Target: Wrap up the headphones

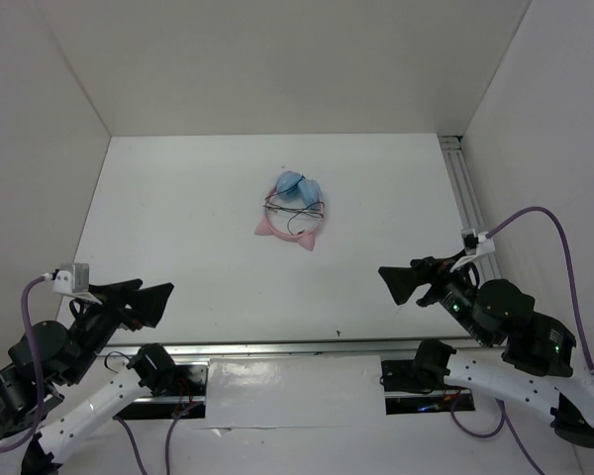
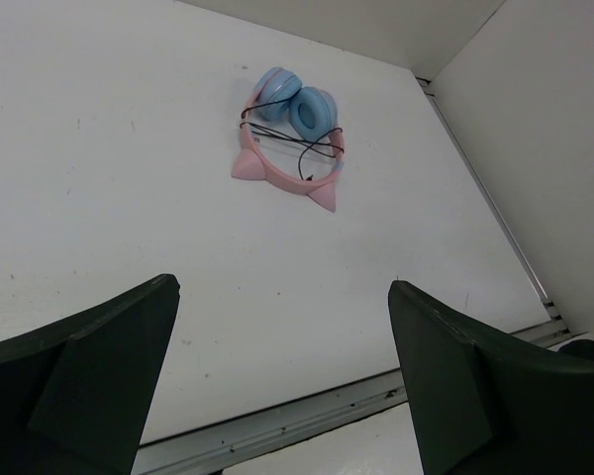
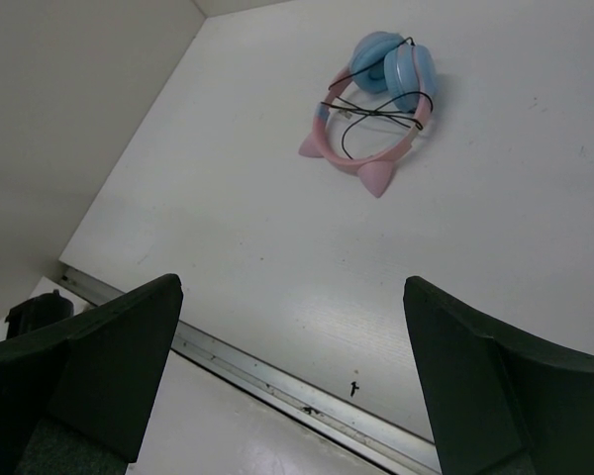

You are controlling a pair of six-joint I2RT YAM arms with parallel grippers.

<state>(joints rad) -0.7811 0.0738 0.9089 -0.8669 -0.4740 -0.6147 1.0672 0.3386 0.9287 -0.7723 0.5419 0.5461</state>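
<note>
I count one pair of headphones [image 1: 293,210], lying on the white table [image 1: 178,228] a little above the middle of the overhead view and well apart from both of my grippers. It has one pink headband [image 2: 277,180] with two pointed cat ears [image 2: 323,198] and two light blue ear cups [image 2: 314,111], which sit side by side and touching at the far end of the band. One thin black cord [image 3: 376,119] crosses the open loop of the band in several strands.

My left gripper [image 1: 155,287] hangs at the lower left of the overhead view, its two dark fingers [image 2: 99,366] spread wide with nothing between them. My right gripper [image 1: 401,287] hangs at the lower right, also spread wide and holding nothing. In each wrist view the headphones show in the upper part of the frame, beyond the gap between the fingers.

Two purple cables [image 1: 559,247] loop from my arms, one on each side.
</note>
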